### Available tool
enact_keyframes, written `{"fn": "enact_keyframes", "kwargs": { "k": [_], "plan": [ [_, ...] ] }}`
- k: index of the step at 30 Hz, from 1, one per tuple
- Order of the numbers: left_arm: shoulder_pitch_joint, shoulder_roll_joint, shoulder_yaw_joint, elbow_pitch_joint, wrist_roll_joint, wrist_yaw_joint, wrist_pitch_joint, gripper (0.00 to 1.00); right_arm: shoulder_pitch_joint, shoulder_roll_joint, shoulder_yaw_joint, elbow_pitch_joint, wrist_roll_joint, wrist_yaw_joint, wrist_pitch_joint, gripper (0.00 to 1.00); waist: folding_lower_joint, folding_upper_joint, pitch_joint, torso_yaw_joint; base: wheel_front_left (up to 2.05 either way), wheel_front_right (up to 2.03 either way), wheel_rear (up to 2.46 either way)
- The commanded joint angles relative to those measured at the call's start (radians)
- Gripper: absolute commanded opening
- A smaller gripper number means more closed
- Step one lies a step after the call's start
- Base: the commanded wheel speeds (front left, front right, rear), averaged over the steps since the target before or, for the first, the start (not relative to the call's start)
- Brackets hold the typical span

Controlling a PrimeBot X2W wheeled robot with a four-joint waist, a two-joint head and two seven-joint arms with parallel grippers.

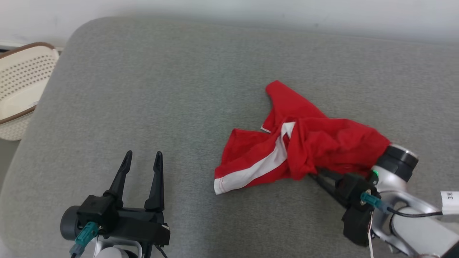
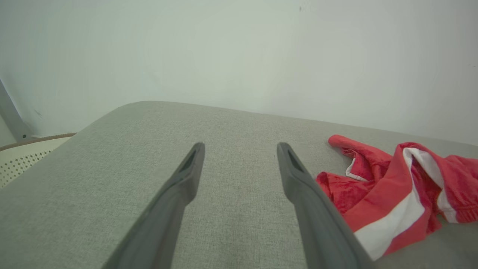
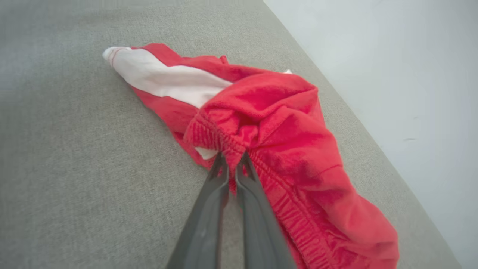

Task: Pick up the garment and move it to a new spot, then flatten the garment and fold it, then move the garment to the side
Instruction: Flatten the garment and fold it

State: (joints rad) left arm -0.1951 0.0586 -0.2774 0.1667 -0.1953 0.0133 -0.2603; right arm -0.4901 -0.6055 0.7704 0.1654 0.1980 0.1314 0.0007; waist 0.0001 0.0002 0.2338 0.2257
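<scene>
The garment (image 1: 315, 143), red with a white stripe (image 1: 258, 168), is seen lying crumpled on the right half of the grey cushion (image 1: 179, 89). One red corner points toward the wall (image 2: 239, 48), and the striped hem is spread toward the cushion's middle. Its elastic waistband (image 3: 283, 201) is pinched by the right gripper (image 3: 232, 157), whose fingers are pressed together on a gathered fold of that band; in the head view those fingers are largely visible, with only their tips meeting the cloth's edge. Most of the cloth appears to rest on the cushion, and it cannot be told whether any part is lifted. The left gripper (image 1: 143, 153) is held with its fingers spread and nothing between them, over bare cushion to the left of the garment and apart from it. A pale perforated basket (image 1: 21, 82) is seen beyond the cushion's left edge. The first step is judged to be in hand: the garment is gripped but not yet carried to a new spot, and nothing is flattened or folded. For the next move, a firm pinch is called for while the cloth is raised clear of the cushion and carried, probably toward the bare middle, where room for spreading is offered. A second hold by the left gripper on the striped hem is likely to be needed for flattening.
</scene>
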Motion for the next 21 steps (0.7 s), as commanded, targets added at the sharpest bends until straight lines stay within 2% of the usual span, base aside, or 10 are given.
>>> {"fn": "enact_keyframes", "kwargs": {
  "k": [1,5,9,15,17,21],
  "plan": [
    [0.006,0.004,0.008,-0.003,0.012,-0.001,-0.005,1.00,0.025,-0.013,0.008,-0.037,0.023,-0.001,0.015,0.00,-0.0001,-0.0002,-0.019,-0.046,0.00,0.00,0.00],
    [0.021,0.016,0.030,-0.006,0.020,0.000,-0.005,1.00,0.082,-0.050,-0.020,-0.167,0.117,-0.001,0.073,0.00,-0.0001,-0.0002,-0.037,-0.096,0.00,0.00,0.00],
    [0.033,0.031,0.050,-0.014,0.027,0.002,-0.005,1.00,0.153,-0.108,-0.066,-0.287,0.216,-0.001,0.178,0.00,-0.0001,-0.0002,-0.045,-0.141,0.00,0.00,0.00],
    [0.044,0.044,0.071,-0.026,0.031,0.004,-0.005,1.00,0.259,-0.199,-0.166,-0.462,0.490,-0.001,0.375,0.00,-0.0001,-0.0002,-0.038,-0.176,0.00,0.00,0.00],
    [0.043,0.045,0.075,-0.031,0.028,0.005,-0.005,1.00,0.304,-0.220,-0.250,-0.506,0.631,-0.001,0.459,0.00,-0.0001,-0.0002,-0.032,-0.179,0.00,0.00,0.00],
    [0.028,0.040,0.068,-0.030,0.032,-0.001,-0.005,1.00,0.318,-0.218,-0.338,-0.498,0.801,-0.001,0.549,0.00,-0.0001,-0.0002,-0.016,-0.166,0.00,0.00,0.00]
  ]
}}
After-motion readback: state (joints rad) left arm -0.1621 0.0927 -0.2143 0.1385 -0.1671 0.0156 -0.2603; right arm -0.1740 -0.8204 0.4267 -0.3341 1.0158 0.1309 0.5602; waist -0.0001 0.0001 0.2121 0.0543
